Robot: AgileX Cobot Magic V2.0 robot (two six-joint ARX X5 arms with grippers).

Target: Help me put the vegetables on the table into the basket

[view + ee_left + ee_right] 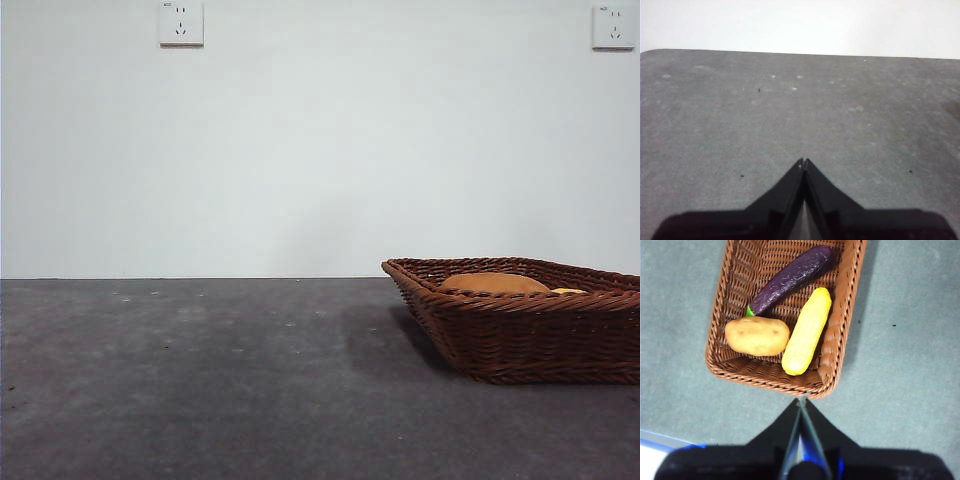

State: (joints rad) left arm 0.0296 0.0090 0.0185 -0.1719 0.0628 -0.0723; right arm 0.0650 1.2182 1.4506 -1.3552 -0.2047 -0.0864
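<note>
Above the near end of the basket [785,315], the right gripper [802,401] hangs with its two black jaws pressed together tip to tip and nothing between them. Its height and its empty, closed jaws suggest it has no more to carry and hangs clear of the rim so as not to knock it.

Just beyond those tips lies the woven rim, and inside it all three vegetables rest on the basket floor. The potato [757,336] sits closest to the near wall. The corn [807,331] lies beside it, touching or nearly so, its blunt end close to the same wall. The eggplant [790,279] stretches away from the potato toward the far end, its green stem end close by the potato. They lie flat and side by side, which the shallow, wide basket allows without stacking.

Seen across the table [200,380], the flared sides hide most of the load; only the potato's top and a sliver of yellow show over the rim.

Well away from all this, the left gripper [803,161] is low over bare table, jaws likewise closed and empty, apparently just waiting.

No vegetable shows on the table, so I judge the task finished.
</note>
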